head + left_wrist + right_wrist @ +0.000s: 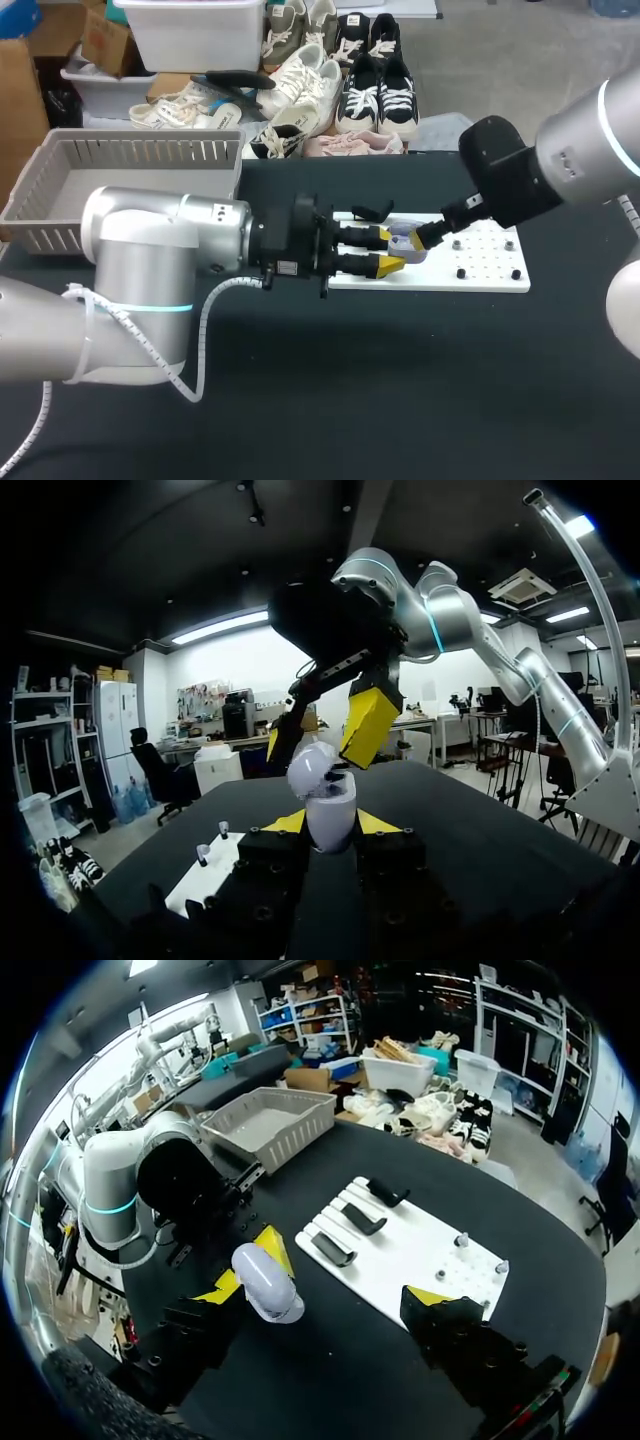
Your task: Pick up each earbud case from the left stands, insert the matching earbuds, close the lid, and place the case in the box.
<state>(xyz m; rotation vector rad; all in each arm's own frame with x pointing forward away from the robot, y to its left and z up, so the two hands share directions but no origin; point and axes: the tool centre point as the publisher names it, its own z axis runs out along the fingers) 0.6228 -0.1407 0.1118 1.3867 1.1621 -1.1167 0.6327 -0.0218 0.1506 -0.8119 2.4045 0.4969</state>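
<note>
Counter (420, 380): black and matte; the white board (440, 278) lies flat on it.
White board: three black stands (334, 1248) sit in a row at one end, and small upright pegs (461, 1241) stand at the other end.
Basket (150, 150): grey with slatted walls, well apart from the white board, out beyond its stand end at the counter's edge.
Earbud case (328, 815): white and held upright over the white board, just past the stands on the peg side. Its lid (312, 765) is tipped open.
Left claw (330, 825): pinches the lower body of the earbud case from two sides with its yellow tips. It reaches over the white board from the stand end.
Right claw (320, 733): spread wide, coming in over the white board from the peg end. It has one yellow finger on each side of the open lid.
</note>
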